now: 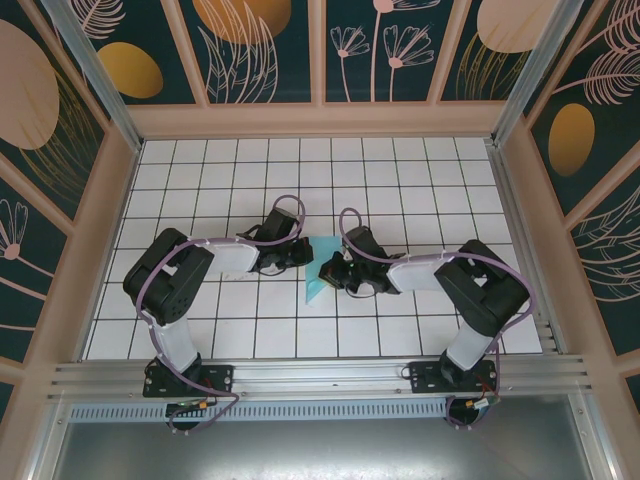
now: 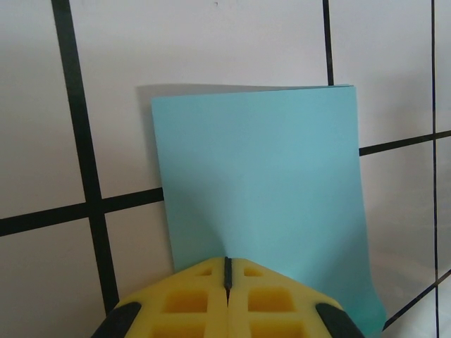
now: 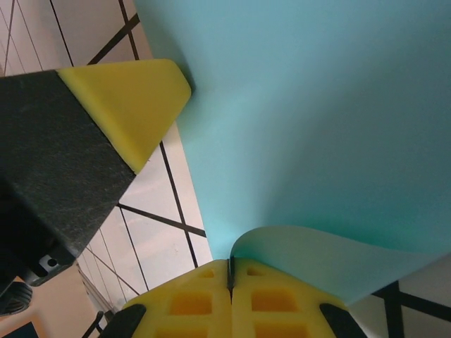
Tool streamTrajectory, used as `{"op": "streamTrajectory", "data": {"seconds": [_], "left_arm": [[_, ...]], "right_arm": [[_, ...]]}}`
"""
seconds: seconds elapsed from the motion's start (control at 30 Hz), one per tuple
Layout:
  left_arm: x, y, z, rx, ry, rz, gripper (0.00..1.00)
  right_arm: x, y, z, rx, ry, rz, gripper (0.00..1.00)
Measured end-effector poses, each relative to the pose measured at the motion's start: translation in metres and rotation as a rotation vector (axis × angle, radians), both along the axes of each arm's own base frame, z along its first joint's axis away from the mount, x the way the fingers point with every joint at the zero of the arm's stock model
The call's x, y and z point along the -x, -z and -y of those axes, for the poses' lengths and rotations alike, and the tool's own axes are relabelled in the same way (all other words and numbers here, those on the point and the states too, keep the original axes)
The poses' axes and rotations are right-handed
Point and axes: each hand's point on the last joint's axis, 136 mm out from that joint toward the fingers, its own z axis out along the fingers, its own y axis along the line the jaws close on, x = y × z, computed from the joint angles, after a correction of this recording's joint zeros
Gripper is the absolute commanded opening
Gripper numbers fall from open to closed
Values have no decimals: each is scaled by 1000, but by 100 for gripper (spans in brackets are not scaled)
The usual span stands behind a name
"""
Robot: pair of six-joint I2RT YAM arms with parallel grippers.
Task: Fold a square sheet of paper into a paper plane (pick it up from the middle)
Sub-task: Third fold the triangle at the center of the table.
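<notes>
White gridded table (image 1: 200,180), walled with dark teal floral panels, seen from above: both arms reach inward and meet near the centre. The left gripper (image 1: 304,259) sits at 9 o'clock and the right gripper (image 1: 330,273) at 3 o'clock of a light-blue sheet of paper (image 1: 316,286). The sheet lies between them, and one pointed corner shows toward 6 o'clock.

Left wrist camera: the left gripper's yellow fingers (image 2: 204,299) are pressed together at 6 o'clock, pinching the near edge of the sheet (image 2: 261,183). The sheet runs away toward 12 o'clock as a tall rectangle over the black grid lines.

Right wrist camera: the right gripper's yellow fingers (image 3: 197,303) are likewise pressed together at 6 o'clock, nipping the sheet (image 3: 317,105) where a flap curls over toward 3 o'clock. At 10 o'clock, the left gripper's yellow fingertip (image 3: 134,105) meets the sheet's left edge.
</notes>
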Motion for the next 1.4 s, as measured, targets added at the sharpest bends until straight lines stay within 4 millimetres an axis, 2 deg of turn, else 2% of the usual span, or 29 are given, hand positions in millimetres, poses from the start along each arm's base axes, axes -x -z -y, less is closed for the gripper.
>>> {"op": "streamTrajectory", "data": {"seconds": [0.2,1.4], "left_arm": [[0,0,0,-1,1,-1,7],[0,1,0,-1,4,-2,7]], "right_arm": [[-6,1,-4,-4,-1,5,2],[-1,9,-9,13,-72,0,2]]}}
